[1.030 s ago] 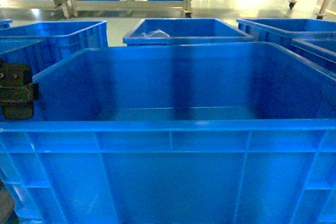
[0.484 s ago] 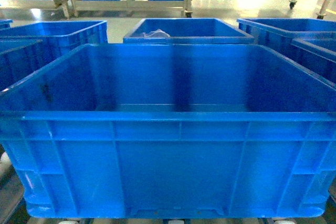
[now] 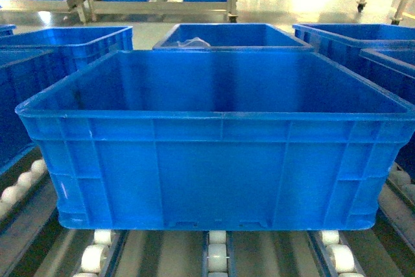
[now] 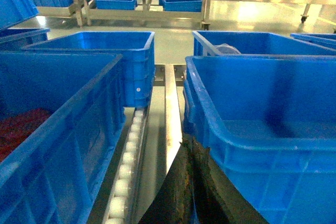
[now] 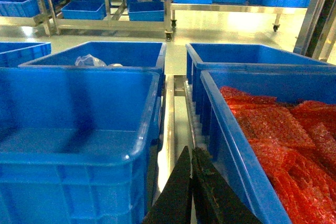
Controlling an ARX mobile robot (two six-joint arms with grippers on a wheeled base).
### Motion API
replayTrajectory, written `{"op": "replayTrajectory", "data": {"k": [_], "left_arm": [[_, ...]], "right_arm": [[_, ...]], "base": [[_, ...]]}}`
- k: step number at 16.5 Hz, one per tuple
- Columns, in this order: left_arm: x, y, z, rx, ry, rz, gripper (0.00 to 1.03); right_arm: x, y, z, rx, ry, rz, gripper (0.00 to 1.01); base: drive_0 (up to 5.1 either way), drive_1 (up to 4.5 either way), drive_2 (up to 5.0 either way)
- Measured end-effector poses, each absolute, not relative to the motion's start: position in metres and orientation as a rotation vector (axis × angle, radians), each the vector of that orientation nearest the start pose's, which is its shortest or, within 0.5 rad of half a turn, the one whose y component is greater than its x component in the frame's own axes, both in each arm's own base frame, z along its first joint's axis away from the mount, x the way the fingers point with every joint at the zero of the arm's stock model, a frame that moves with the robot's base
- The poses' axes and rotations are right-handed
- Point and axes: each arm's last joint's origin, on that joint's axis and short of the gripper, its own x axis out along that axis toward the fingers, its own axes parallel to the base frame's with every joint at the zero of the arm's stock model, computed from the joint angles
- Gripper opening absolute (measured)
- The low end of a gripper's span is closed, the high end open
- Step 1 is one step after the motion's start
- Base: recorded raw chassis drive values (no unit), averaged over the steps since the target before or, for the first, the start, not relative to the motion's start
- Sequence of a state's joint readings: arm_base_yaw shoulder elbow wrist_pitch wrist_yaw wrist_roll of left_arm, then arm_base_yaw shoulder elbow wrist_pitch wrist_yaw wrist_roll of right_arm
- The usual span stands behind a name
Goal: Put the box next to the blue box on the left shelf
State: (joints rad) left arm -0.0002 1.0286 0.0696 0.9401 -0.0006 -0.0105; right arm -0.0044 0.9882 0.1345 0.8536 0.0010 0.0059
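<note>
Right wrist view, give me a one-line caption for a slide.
Shut right gripper poised between the empty blue box and a neighbouring crate of red bubble wrap.

The box (image 3: 220,160) hides most of the left shelf (image 3: 217,254) beneath it. Crates at the shelf's left and right edges run out of frame. Both wrist views cut off each gripper's base.

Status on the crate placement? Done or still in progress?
Looks nearly done: the box sits on the left shelf's rollers, between neighbouring blue crates. In hand: nothing; left gripper and right gripper sit closed in the gaps beside it. Left: retract the arms.
</note>
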Motion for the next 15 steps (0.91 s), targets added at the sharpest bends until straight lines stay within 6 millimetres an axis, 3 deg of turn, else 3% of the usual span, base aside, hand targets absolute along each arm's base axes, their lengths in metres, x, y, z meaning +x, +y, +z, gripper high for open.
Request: {"op": "replayTrajectory", "data": {"k": [4, 15], "left_arm": [[0.148, 0.0, 0.163, -0.01, 0.015, 0.0, 0.03], [0.118, 0.0, 0.172, -0.01, -0.015, 0.0, 0.03]], "right_arm": [[0.151, -0.001, 0.158, 0.006, 0.038, -0.006, 0.02], [0.12, -0.001, 0.171, 0.006, -0.013, -0.006, 0.02]], "base": [[0.0, 0.0, 0.0], [0.0, 0.0, 0.0]]}}
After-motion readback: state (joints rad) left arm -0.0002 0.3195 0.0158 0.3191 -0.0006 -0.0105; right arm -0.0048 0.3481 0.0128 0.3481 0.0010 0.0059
